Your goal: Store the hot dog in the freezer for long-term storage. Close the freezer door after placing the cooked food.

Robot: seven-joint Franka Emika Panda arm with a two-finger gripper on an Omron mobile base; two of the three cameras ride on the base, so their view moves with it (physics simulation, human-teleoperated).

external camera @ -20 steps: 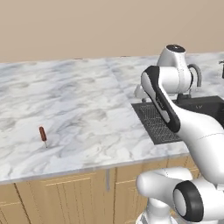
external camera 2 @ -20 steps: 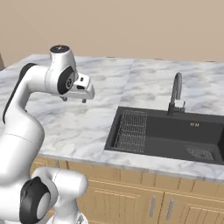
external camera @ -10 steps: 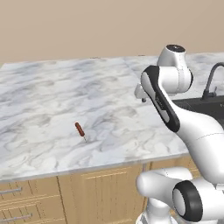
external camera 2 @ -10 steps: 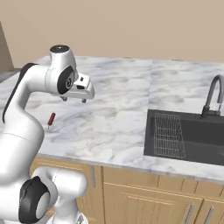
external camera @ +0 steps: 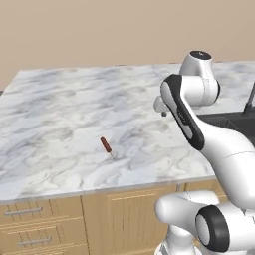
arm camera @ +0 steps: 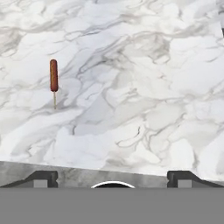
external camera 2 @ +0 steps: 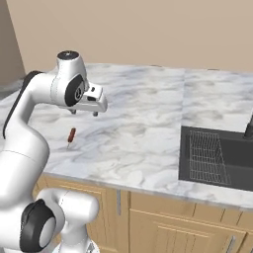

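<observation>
Lying flat on the marble tabletop (external camera: 60, 114) near its front edge, the hot dog (external camera: 105, 145) is looking small, light and a bit soft, maybe slippery. The hand (external camera 2: 84, 112) is hanging above, spread wide, holding nothing. Pinching the fat red middle, not the thin stick, seems best.

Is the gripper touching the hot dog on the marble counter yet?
Apart. The right base view shows the open gripper above the counter, with bare marble between it and the hot dog.
</observation>
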